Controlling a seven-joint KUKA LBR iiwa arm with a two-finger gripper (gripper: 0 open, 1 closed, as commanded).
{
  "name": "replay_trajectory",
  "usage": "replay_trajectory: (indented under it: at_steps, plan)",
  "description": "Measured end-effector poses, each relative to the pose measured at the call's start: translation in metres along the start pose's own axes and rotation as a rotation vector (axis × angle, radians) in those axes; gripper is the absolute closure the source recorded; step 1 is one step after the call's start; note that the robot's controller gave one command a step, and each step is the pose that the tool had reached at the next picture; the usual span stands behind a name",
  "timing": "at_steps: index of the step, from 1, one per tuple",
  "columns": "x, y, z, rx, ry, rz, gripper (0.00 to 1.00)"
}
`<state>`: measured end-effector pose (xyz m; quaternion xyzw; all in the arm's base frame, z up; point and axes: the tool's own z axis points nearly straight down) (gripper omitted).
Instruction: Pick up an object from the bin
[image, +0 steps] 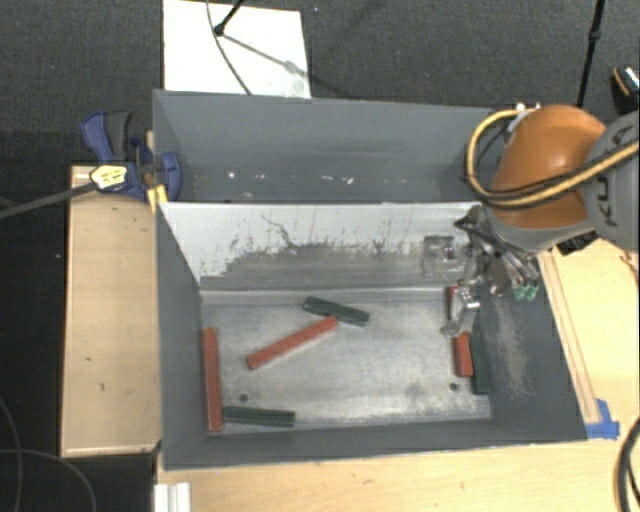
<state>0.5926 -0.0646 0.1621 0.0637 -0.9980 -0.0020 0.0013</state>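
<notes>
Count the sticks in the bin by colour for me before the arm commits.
Red sticks: 3 (along the left wall, slanted mid-floor, partly hidden one at right)
Dark green sticks: 3 (mid-floor, front left, by the right wall)
Total: 6

Gripper (458, 320) detail too small — arm (545, 160) cropped right

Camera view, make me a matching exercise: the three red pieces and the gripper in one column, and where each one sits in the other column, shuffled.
Column one
1. long slanted red stick
2. long red stick lying front to back
3. red stick partly hidden by the gripper
4. gripper

Column two
A. along the view's left wall of the bin
B. hanging over the floor's right end
C. mid-floor, upper end by a dark green stick
D. near the right wall, beside a dark stick

Pairs: 1-C, 2-A, 3-D, 4-B
</notes>
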Motion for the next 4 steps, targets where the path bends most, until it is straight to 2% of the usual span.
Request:
replay_trajectory:
  at_steps: [1,2,3,4]
  plan:
    - [0.007,0.058,0.096,-0.001,0.003,0.003,0.00]
    - [-0.005,0.127,0.092,0.000,-0.009,0.118,0.00]
    - [-0.004,0.122,0.092,0.004,-0.008,0.118,1.00]
    - [0.005,0.121,-0.055,0.002,-0.013,0.253,1.00]
